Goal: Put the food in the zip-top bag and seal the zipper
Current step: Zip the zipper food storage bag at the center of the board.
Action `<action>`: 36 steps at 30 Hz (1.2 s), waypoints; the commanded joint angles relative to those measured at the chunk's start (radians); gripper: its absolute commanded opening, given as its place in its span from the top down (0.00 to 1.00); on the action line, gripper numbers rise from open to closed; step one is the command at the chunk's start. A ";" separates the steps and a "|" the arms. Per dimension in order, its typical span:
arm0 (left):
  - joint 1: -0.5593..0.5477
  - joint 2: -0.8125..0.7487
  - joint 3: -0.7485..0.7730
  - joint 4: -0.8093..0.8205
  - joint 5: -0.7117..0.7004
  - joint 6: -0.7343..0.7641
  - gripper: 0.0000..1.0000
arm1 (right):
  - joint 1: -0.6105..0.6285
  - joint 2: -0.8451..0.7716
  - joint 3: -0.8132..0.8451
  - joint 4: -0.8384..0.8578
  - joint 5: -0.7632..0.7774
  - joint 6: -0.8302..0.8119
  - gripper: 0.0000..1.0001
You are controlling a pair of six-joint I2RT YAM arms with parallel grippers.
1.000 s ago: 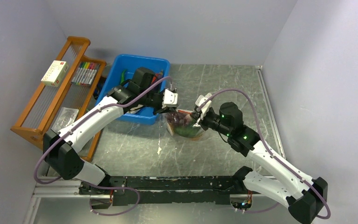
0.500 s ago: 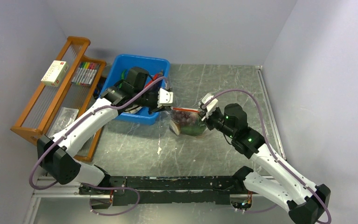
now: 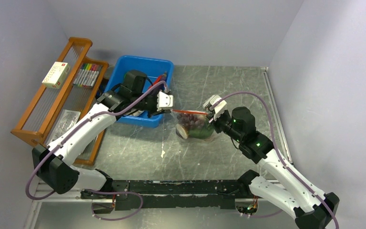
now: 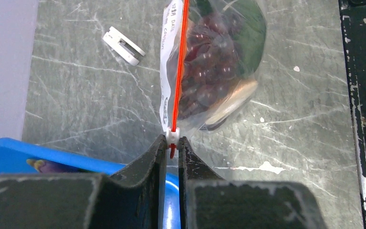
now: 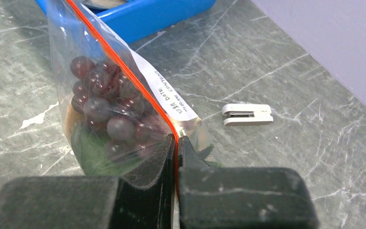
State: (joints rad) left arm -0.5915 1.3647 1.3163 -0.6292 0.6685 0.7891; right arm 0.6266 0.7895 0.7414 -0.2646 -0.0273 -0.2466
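Observation:
The clear zip-top bag [image 3: 195, 126] hangs stretched between my two grippers, just above the table. It holds dark red grapes [image 4: 205, 62], green leaves [image 5: 93, 150] and a white-faced round piece [image 4: 231, 102]. The red zipper [image 4: 178, 71] runs straight along its top edge. My left gripper [image 4: 172, 140] is shut on the zipper's small white tab [image 4: 172, 135] at the bag's left end, over the blue bin's edge. My right gripper [image 5: 176, 139] is shut on the zipper [image 5: 124, 62] at the bag's right end. In the top view the left gripper [image 3: 170, 109] and right gripper [image 3: 210, 112] flank the bag.
The blue bin [image 3: 124, 64] stands just left of the bag, with an item inside. A wooden rack [image 3: 33, 129] with marker pens [image 3: 86, 74] and a white box [image 3: 55, 75] is at far left. A small white clip [image 5: 247, 114] lies on the table behind the bag.
My left gripper has slid left along the zipper, toward the bin. The right gripper and the bag have shifted slightly right. The bag's mouth now looks straight and taut.

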 commanded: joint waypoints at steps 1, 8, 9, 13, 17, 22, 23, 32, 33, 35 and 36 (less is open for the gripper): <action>0.032 -0.059 -0.042 -0.005 -0.042 0.013 0.93 | -0.022 -0.027 -0.008 -0.003 0.076 0.003 1.00; 0.054 -0.097 -0.084 0.023 -0.035 -0.003 0.93 | -0.029 -0.020 -0.015 -0.007 0.081 0.009 1.00; 0.056 -0.099 -0.084 0.028 -0.037 -0.004 0.93 | -0.030 -0.020 -0.016 -0.002 0.083 0.010 1.00; 0.059 -0.083 -0.052 0.075 -0.031 -0.012 0.93 | -0.036 -0.015 -0.017 0.067 0.074 0.018 1.00; 0.062 -0.023 0.022 0.110 -0.029 -0.010 0.93 | -0.042 0.047 0.008 0.128 0.072 0.030 1.00; 0.069 0.019 0.070 0.177 -0.005 -0.001 0.93 | -0.067 0.111 0.060 0.161 0.129 -0.019 1.00; 0.071 0.024 0.077 0.186 -0.003 -0.004 0.93 | -0.071 0.116 0.072 0.160 0.130 -0.020 1.00; 0.074 -0.034 0.024 0.139 0.150 -0.052 0.93 | -0.074 -0.001 0.136 -0.050 -0.023 0.043 1.00; 0.072 -0.055 0.002 0.144 0.185 -0.073 0.93 | -0.073 -0.022 0.146 -0.086 -0.056 0.057 1.00; 0.072 -0.099 -0.040 0.153 0.247 -0.130 0.93 | -0.073 -0.063 0.167 -0.157 -0.126 0.089 1.00; 0.072 -0.123 -0.060 0.151 0.283 -0.153 0.93 | -0.074 -0.081 0.179 -0.195 -0.159 0.111 1.00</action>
State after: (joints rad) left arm -0.5327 1.3437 1.3144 -0.4957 0.7929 0.7303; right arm 0.5655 0.7929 0.8505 -0.3065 -0.0769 -0.2073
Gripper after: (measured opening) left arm 0.098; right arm 0.009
